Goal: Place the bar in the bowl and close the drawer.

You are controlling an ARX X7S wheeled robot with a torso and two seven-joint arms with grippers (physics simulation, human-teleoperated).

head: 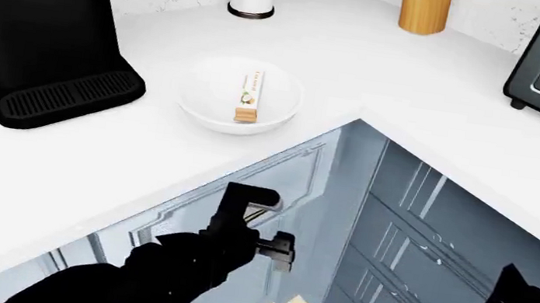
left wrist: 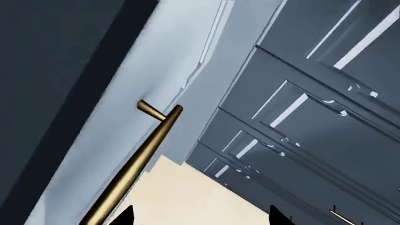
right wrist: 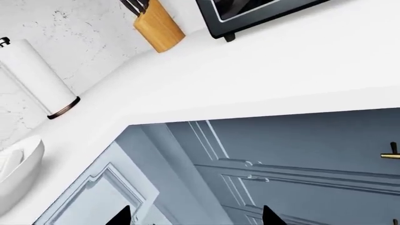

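The bar (head: 249, 95) already lies in the white bowl (head: 204, 96) on the desk (head: 425, 86), at 12 o'clock from the left claw (head: 276, 227). The drawer (head: 244, 187) looks pushed in. The left claw sits by its brass handle (left wrist: 134, 166), apparently released, holding nothing.

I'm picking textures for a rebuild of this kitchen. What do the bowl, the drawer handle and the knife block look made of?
Bowl: probably glazed ceramic, glossy white. Drawer handle: apparently brushed brass, golden with soft sheen. Knife block: likely wood, matte tan with no visible grain.
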